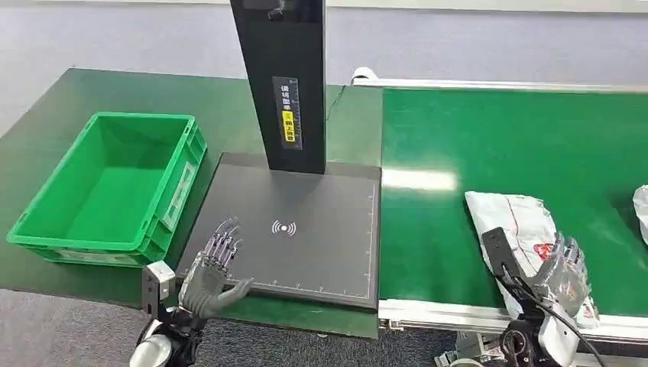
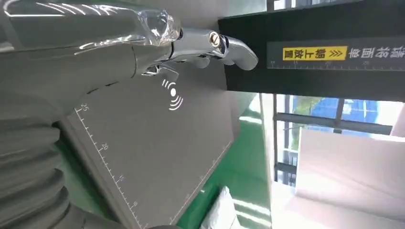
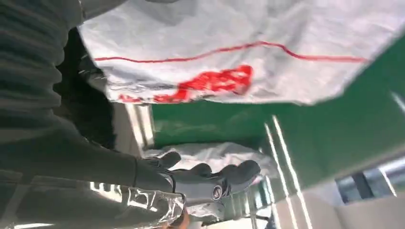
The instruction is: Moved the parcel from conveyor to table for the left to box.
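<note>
A white plastic parcel (image 1: pixel 510 218) with red print lies on the green conveyor belt (image 1: pixel 497 138), near its front edge. My right hand (image 1: pixel 564 269) is over the parcel's near end with its fingers spread and nothing held. In the right wrist view the parcel (image 3: pixel 239 43) lies close to the palm, with a strip of green belt between it and the fingers (image 3: pixel 215 183). My left hand (image 1: pixel 215 267) hovers open over the near left corner of the black scanning plate (image 1: pixel 306 229). Its fingers (image 2: pixel 224 45) stretch out above the plate (image 2: pixel 157 152).
An empty green box (image 1: pixel 176 191) stands on the green table left of the plate. A black pillar (image 1: pixel 283 76) rises from the plate's far edge. A second white parcel (image 1: pixel 640 210) lies on the belt at the right edge.
</note>
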Robot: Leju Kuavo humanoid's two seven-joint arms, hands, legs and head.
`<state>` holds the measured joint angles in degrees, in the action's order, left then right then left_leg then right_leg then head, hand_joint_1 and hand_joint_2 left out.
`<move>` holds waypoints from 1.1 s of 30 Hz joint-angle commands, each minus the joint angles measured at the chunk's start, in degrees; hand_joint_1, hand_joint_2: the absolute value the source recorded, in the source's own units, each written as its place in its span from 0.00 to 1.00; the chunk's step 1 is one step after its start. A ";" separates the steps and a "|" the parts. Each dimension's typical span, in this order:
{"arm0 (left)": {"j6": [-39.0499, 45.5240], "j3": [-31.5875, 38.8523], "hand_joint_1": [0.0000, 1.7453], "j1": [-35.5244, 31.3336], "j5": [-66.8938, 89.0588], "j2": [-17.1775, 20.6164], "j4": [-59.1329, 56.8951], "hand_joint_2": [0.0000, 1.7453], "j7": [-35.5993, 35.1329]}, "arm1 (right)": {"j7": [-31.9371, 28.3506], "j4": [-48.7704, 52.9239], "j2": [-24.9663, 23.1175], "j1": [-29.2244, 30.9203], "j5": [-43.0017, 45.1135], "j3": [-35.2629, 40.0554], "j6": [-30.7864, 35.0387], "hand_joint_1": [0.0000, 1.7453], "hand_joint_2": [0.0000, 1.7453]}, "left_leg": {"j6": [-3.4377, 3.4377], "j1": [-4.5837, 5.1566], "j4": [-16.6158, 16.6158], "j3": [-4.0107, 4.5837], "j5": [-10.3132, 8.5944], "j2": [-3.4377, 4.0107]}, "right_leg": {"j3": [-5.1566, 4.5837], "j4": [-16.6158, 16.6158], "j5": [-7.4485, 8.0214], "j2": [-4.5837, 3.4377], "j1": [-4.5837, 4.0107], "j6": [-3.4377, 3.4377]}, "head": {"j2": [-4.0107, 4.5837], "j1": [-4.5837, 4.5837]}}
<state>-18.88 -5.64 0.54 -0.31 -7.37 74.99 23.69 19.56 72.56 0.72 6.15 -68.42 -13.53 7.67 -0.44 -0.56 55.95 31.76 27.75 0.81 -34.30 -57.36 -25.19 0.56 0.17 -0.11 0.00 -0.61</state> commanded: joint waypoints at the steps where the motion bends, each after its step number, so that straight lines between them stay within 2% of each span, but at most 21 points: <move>1: -0.24 1.91 0.00 0.17 0.44 -0.52 -0.43 1.00 -0.69 | 1.41 -3.07 0.40 0.03 -1.75 -1.99 -3.30 0.00 1.00 | 0.04 0.00 -0.13 -0.16 -0.01 -0.08 | 0.18 0.14 0.01 -0.04 0.01 -0.03 | 0.00 -0.02; 11: -0.24 1.91 0.00 0.17 0.44 -0.52 -0.43 1.00 -0.69 | 1.41 -3.07 0.40 0.03 -1.75 -1.99 -3.30 0.00 1.00 | 0.01 0.01 -0.10 -0.16 0.01 -0.04 | 0.15 0.09 -0.01 -0.06 0.02 -0.02 | 0.00 0.00; 13: -0.27 2.08 0.00 0.06 0.65 -0.68 -0.50 1.00 -0.95 | 3.27 -3.49 0.38 0.02 -3.57 -2.72 -6.77 0.00 1.00 | 0.02 0.01 -0.11 -0.15 -0.01 -0.04 | 0.15 0.11 0.01 -0.06 0.02 -0.02 | 0.00 0.00; 16: -0.21 2.18 0.00 0.40 0.88 -0.96 0.02 1.00 -1.69 | 5.15 -5.96 0.28 1.24 -5.89 -5.27 -7.95 0.00 1.00 | 0.02 0.00 -0.07 -0.12 -0.01 -0.05 | 0.13 0.10 0.02 -0.02 0.00 -0.03 | 0.00 0.00; 18: -0.12 2.22 0.00 0.41 0.90 -0.94 -0.18 1.00 -1.75 | 3.27 -7.35 0.59 1.63 -4.97 -5.46 -10.29 0.00 1.00 | 0.02 0.02 -0.06 -0.11 -0.01 -0.02 | 0.09 0.07 0.01 -0.06 0.03 -0.03 | 0.00 0.00; 19: -0.10 2.32 0.00 0.30 0.77 -0.84 -0.47 1.00 -1.59 | -0.34 -8.05 0.34 1.82 -1.26 -6.02 -12.30 0.00 1.00 | 0.03 0.01 -0.09 -0.14 0.00 -0.02 | 0.14 0.11 0.02 -0.08 0.02 -0.04 | 0.00 0.00; 24: -0.13 2.43 0.00 0.31 0.62 -0.88 -0.43 1.00 -1.40 | -0.85 -8.18 0.32 1.79 -0.72 -6.08 -12.52 0.00 1.00 | 0.02 0.00 -0.05 -0.11 0.01 0.01 | 0.11 0.07 0.01 -0.07 0.01 -0.02 | 0.00 0.00; 27: -0.56 3.33 0.00 -1.03 0.27 -0.64 -1.01 1.00 -1.78 | -3.06 -8.73 0.51 1.74 1.37 -2.11 -15.25 0.00 1.00 | 0.00 -0.02 -0.06 -0.11 0.01 -0.01 | 0.10 0.08 0.02 -0.10 -0.01 -0.01 | 0.00 0.00; 30: -0.88 3.21 0.00 -1.73 -0.21 0.29 -2.55 1.00 -1.06 | -15.00 -10.85 1.46 1.96 9.15 3.28 -20.66 0.00 1.00 | 0.02 -0.01 -0.11 -0.14 -0.01 0.06 | 0.12 0.12 0.06 -0.18 0.00 -0.01 | 0.00 0.00; 31: -0.94 3.33 0.00 -1.79 -0.32 0.51 -2.81 1.00 -0.66 | -16.22 -10.83 1.63 1.71 10.10 5.36 -20.74 0.00 1.00 | 0.00 -0.02 -0.07 -0.10 0.00 0.08 | 0.09 0.09 0.06 -0.17 -0.01 -0.01 | 0.00 0.00; 33: -1.06 3.50 0.00 -1.38 0.08 0.28 -2.05 1.00 -0.51 | -13.75 -9.26 2.37 1.31 11.11 7.45 -18.21 0.00 1.00 | 0.00 -0.01 -0.10 -0.09 0.00 0.17 | 0.10 0.10 0.06 -0.22 -0.01 -0.01 | 0.00 0.00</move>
<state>-19.21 -3.89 0.36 -0.18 -8.24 75.52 22.43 9.27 67.71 1.53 6.06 -62.54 -15.47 -10.85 -0.44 -0.56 55.94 31.80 27.75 0.86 -34.28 -57.36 -25.19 0.56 0.17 -0.11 0.00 -0.61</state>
